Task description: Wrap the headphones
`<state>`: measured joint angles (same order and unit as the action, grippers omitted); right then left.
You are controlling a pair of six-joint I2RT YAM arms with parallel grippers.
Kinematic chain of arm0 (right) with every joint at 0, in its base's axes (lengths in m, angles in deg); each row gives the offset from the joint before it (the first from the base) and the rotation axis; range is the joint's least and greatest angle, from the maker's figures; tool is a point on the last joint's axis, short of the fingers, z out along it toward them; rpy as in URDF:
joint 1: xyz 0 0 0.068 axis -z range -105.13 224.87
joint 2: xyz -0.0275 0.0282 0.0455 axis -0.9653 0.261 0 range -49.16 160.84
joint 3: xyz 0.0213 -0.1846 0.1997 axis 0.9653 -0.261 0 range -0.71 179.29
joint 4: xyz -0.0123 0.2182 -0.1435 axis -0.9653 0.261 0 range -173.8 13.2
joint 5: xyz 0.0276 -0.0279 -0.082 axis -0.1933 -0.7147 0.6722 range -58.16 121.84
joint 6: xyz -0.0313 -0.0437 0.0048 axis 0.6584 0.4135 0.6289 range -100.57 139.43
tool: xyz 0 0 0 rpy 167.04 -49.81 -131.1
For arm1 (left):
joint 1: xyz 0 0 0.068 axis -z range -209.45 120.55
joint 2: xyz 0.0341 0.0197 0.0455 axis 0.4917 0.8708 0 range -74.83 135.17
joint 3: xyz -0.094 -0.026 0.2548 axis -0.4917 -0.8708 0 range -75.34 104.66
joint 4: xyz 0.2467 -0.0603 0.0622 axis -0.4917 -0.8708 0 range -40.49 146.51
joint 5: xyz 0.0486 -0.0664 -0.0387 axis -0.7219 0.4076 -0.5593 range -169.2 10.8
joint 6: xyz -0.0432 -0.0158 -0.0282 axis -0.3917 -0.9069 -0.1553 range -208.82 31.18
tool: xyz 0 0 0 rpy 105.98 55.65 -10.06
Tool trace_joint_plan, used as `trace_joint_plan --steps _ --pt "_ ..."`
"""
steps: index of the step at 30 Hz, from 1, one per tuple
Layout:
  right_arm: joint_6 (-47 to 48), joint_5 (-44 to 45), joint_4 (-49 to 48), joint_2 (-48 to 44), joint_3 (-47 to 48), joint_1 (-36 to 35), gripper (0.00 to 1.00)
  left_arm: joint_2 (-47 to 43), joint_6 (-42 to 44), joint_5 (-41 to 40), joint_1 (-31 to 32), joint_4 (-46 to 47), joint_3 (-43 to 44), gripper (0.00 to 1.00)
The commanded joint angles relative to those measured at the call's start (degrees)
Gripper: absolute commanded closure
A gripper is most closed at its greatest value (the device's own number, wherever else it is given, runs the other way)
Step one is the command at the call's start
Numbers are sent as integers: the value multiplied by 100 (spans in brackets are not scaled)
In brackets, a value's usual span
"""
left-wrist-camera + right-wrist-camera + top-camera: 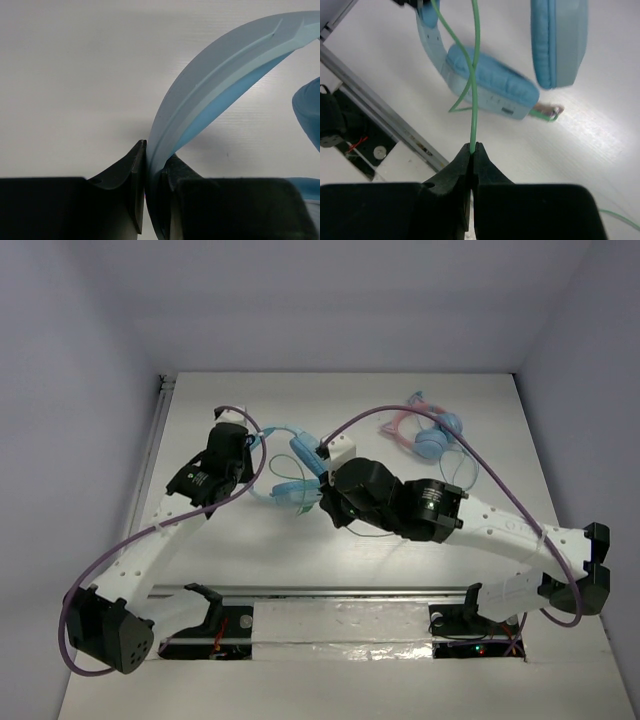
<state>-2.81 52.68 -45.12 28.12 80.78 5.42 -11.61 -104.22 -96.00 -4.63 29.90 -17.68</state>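
On the left side, the left gripper (149, 156) is seen closed on the headband (225, 65) of the headphones (290, 472). In the left wrist view the two jaws are pressed against the thin blue band from both sides, with almost no gap between them, so the band is firmly held. From there the band rises in an arc toward the right.

The headphones are found near the middle of the table (300, 560), between the two arms. In the right wrist view, one ear cup (490, 82) is seen low near the table surface, and the other cup (559, 40) is seen above and to the right of it, slightly blurred. It cannot be told whether the lower cup touches the table.

Further to the right, the right gripper (473, 148) is closed on the thin green cable (475, 75). The jaws are shut together and the cable comes out straight from between the tips, drawn up toward the headband. A second strand crosses it in front of the lower cup, and the plug (547, 111) is seen beside that cup. At the far right of the table a smaller pair (432, 437) with a pink band lies well apart and is not touched.

The task is judged to be in progress, not finished. Both holds needed for winding are made, but the cable hangs in loose strands. Whether any turn is already laid round the headband cannot be told. Most of the winding and the tidying of the loose end are probably left to do.
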Motion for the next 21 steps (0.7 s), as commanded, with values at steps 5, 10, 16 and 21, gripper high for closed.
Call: trace_joint_plan --steps 5,10,16,21 --pt "993 851 -123 367 1035 580 100 -204 274 1318 277 595 -422 100" --pt "1380 597 -703 498 1342 1222 100 -354 353 1961 515 595 -564 100" --pt "1582 868 -1089 815 1458 1785 100 -495 441 2786 515 780 -590 100" --pt "995 1246 -1660 264 650 2146 100 -583 248 3436 297 1044 -599 100"
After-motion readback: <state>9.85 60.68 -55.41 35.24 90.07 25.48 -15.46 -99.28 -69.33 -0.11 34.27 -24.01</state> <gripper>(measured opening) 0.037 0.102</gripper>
